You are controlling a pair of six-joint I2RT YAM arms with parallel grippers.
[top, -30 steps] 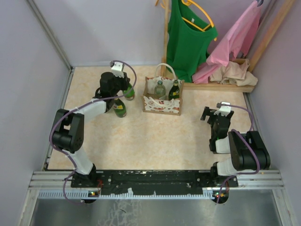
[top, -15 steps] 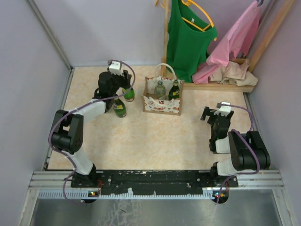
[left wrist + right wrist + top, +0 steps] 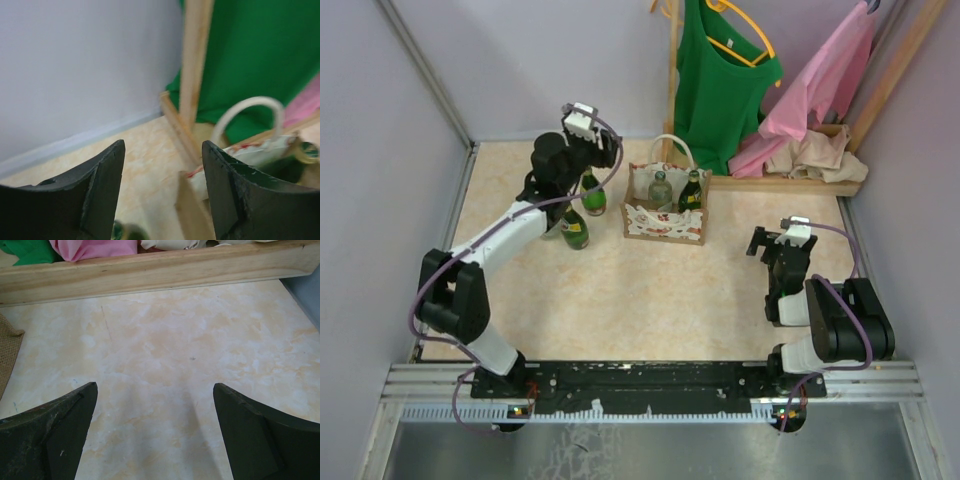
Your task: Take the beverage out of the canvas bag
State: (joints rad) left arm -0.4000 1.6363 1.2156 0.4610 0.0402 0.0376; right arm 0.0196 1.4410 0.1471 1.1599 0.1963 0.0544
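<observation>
1. Upper left of the top view: the left gripper (image 3: 588, 130) is seen parted, empty, above a bottle (image 3: 592, 193).
2. Right of centre, the right gripper (image 3: 155, 432) is spread, empty.
3. At upper centre, the bag (image 3: 666, 217) holds two bottles (image 3: 661, 190); labels cannot be read.

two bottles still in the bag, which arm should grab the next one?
Probably left. The left gripper hangs open just left of the canvas bag, whose handle shows in its wrist view. The right gripper is open too, but low over bare floor, farther from the bottles in the bag.
</observation>
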